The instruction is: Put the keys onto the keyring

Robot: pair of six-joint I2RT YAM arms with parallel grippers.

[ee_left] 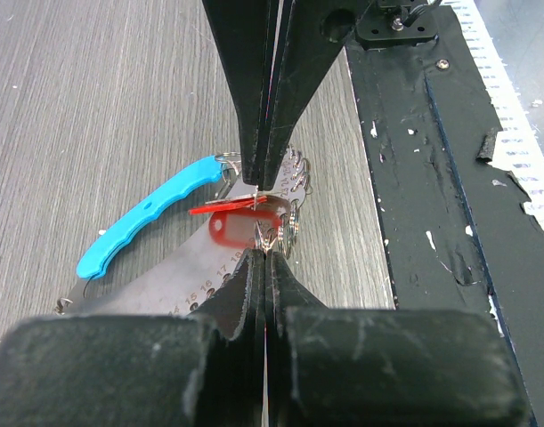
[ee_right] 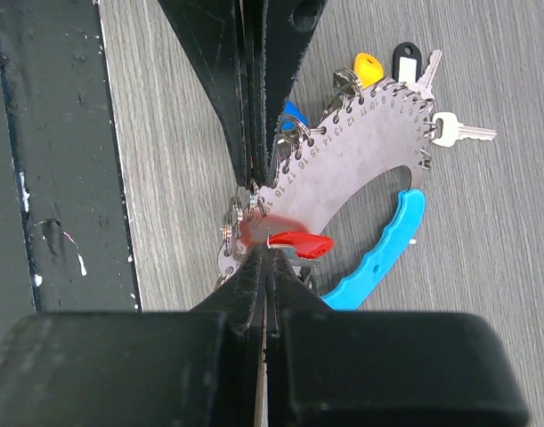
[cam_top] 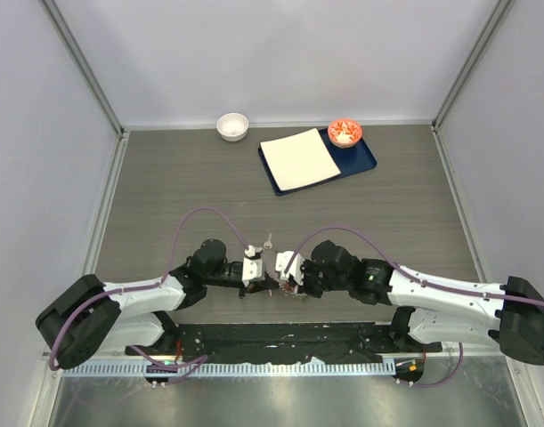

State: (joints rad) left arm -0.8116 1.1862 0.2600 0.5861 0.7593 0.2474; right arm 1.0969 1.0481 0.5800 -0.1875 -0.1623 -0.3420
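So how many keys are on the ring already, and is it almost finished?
Mostly done, it seems. The yellow key, black key, blue key and a silver key already hang from the keyring. In hand: the left gripper and right gripper are shut beside the red key; I can't tell if it's hooked on yet. No loose keys show, so little seems left.

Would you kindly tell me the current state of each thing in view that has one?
Left gripper: jaws shut, tips at the red key.
Right gripper: jaws shut, tips at the same key.
Keyring: held above the table, several keys hung through its holes.
White bowl: upright.
Red bowl: upright on the blue tray, something white inside.
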